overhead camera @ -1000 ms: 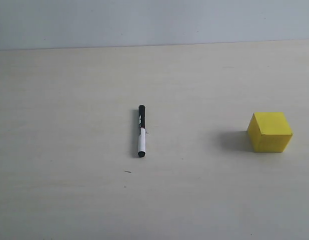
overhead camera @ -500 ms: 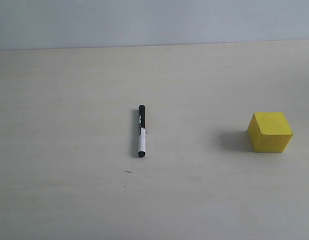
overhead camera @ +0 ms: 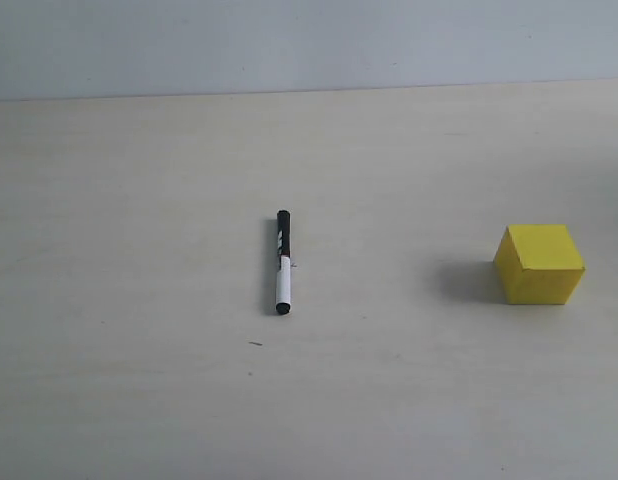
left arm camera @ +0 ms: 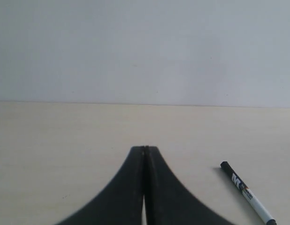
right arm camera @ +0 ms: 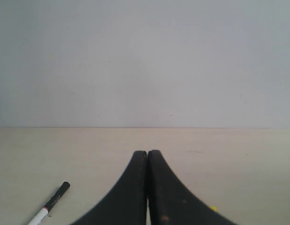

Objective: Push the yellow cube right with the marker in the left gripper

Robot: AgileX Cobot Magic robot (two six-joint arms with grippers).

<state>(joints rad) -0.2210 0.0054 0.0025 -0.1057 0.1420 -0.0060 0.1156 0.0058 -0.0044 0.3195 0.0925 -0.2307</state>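
The marker (overhead camera: 282,262) lies flat near the middle of the table, black cap toward the far side, held by nothing. The yellow cube (overhead camera: 539,263) sits well to its right. Neither arm shows in the exterior view. In the left wrist view my left gripper (left arm camera: 144,149) is shut and empty, with the marker (left arm camera: 247,192) lying off to one side of it. My right gripper (right arm camera: 147,153) is shut and empty as well; the marker (right arm camera: 49,203) lies to one side, and a sliver of the yellow cube (right arm camera: 213,208) peeks past a finger.
The pale wooden table (overhead camera: 139,200) runs back to a grey-white wall (overhead camera: 309,40). A small dark speck (overhead camera: 256,344) lies just in front of the marker.
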